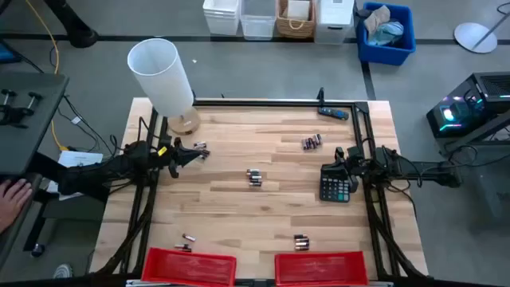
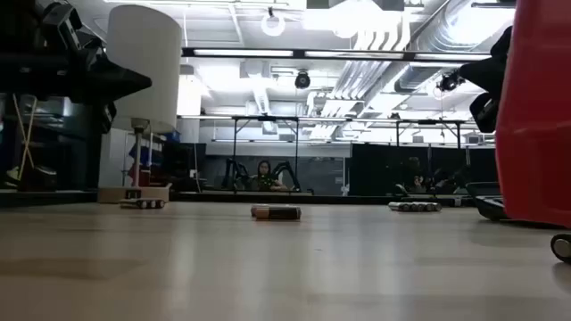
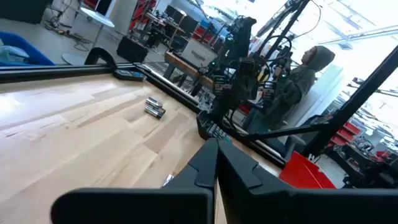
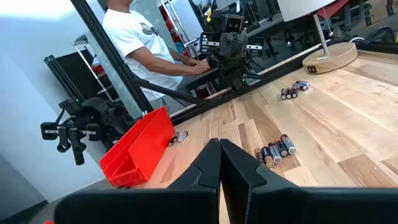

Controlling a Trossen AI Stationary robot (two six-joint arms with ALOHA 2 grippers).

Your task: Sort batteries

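Between idle arms, scattered batteries (image 1: pixel 254 177), open tabletop (image 1: pixel 239 207).

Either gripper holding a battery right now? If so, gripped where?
Nothing is held. The left gripper and right gripper both show their fingers closed together with nothing between them; the batteries lie loose on the table.
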